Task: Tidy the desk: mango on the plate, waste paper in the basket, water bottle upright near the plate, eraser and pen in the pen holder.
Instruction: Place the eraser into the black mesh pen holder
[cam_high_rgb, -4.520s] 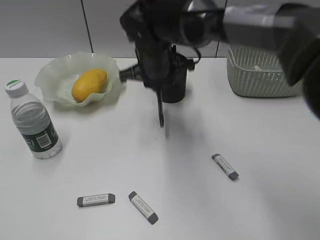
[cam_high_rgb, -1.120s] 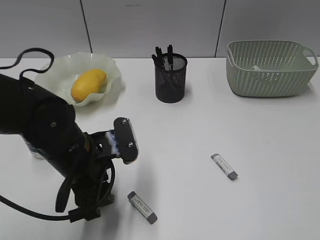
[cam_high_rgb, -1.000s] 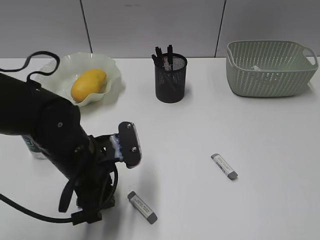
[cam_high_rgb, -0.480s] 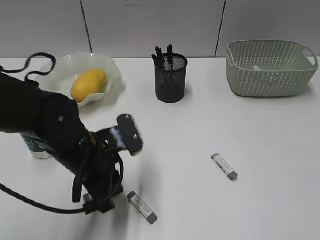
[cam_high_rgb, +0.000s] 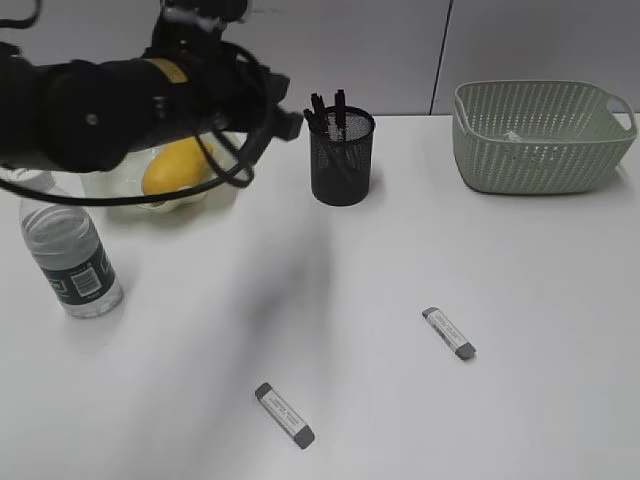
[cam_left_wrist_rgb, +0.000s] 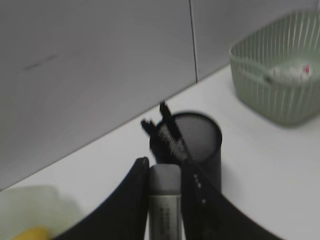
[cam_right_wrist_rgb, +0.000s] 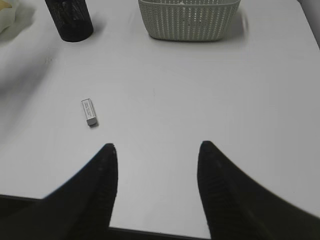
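Left gripper, jaws clamped on an eraser, apparently short of the pen holder; right gripper jaws parted, idle.

The left arm is bulky, matte black, with a yellow band near its wrist and black cables looping at five o'clock. Both grippers have black, tapered fingers with a finely ribbed texture.

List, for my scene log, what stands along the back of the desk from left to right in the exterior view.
Mango on the plate → mesh pen holder → green basket.
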